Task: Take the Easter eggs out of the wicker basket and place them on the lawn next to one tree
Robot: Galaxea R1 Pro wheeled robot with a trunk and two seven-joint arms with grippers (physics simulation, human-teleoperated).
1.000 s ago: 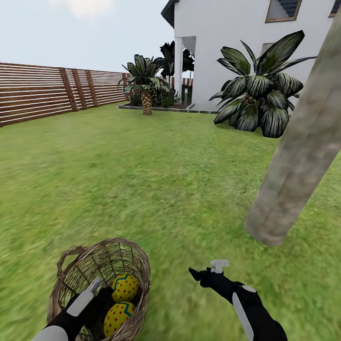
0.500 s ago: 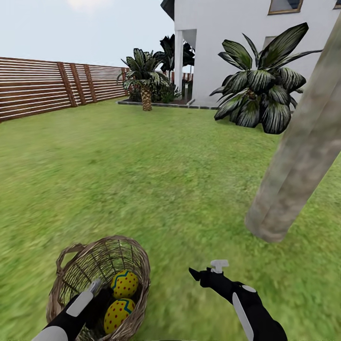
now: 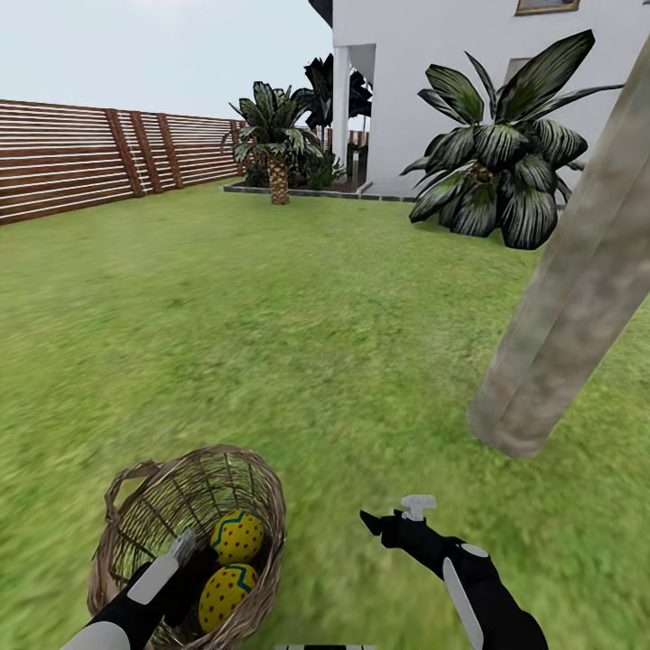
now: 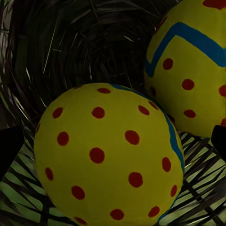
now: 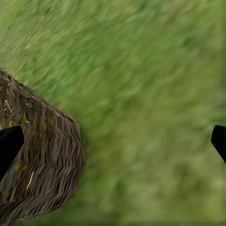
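Observation:
The wicker basket point(image 3: 171, 506) stands on the lawn point(image 3: 271, 343) at the lower left of the head view. Two yellow Easter eggs with red dots lie in it, one point(image 3: 237, 535) above the other point(image 3: 226, 596). My left gripper point(image 3: 191, 582) reaches down inside the basket. In the left wrist view the left gripper point(image 4: 113, 141) is open, with the nearer egg point(image 4: 108, 155) between its fingertips point(image 4: 9, 146) and not touched by them. My right gripper point(image 3: 390, 515) hovers open over the grass to the right of the basket point(image 5: 42, 174). The tree point(image 3: 569, 298) rises at the right.
A large broad-leaved dark plant point(image 3: 501, 171) stands behind the trunk by the white house point(image 3: 406, 90). A small palm point(image 3: 278, 149) and a wooden slat fence point(image 3: 81, 162) lie far back left. Open grass spreads between the basket and the trunk.
The whole picture has shifted a little, so the camera moved. Both arms keep their pose, and the left gripper stays in the basket beside the eggs.

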